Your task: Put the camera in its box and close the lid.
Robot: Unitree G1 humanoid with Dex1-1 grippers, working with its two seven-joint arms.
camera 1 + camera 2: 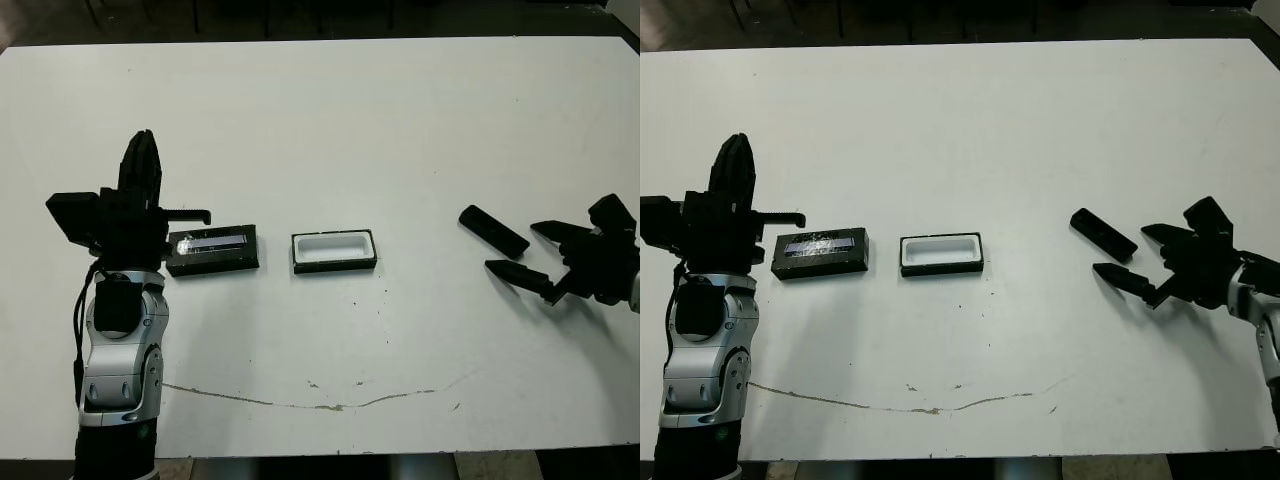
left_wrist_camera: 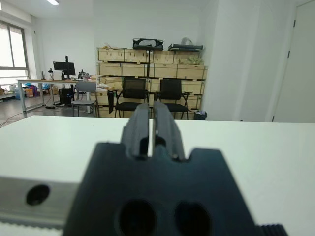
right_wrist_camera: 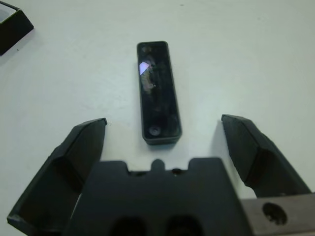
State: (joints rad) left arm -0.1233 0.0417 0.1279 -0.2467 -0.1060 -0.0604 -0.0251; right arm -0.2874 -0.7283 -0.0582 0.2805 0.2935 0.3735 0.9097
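Camera (image 3: 158,91) lies flat on the white table (image 1: 330,110), over on the robot's right side, well apart from the box. Slim black bar, glossy face up, a bright glint near one end. Looks rigid and light; the smooth top would likely slip under a pinch from above, and the glossy face may scratch. Best hold, by my reckoning: the two long side edges, near mid-length, so it stays level when lifted.

Right gripper (image 3: 164,125) sits near the camera's closer end, fingers spread wide, nothing between them. In the right wrist view the bar lines up between the two fingers but is not touched by either. A short advance would be needed to straddle it.

Box (image 1: 334,250) rests near the table's middle, white lining up, nothing inside. Only slightly longer than the camera, so the bar must go in aligned with the tray's length.

Lid (image 1: 213,248) lies just beside the box toward the robot's left, silvery strip showing, separate from the box.

Left gripper (image 1: 141,165) is pointed forward, roughly level, beyond the left forearm close by the lid, fingers pressed together and carrying nothing.

A thin dark scuff line (image 1: 330,405) marks the table's near part.
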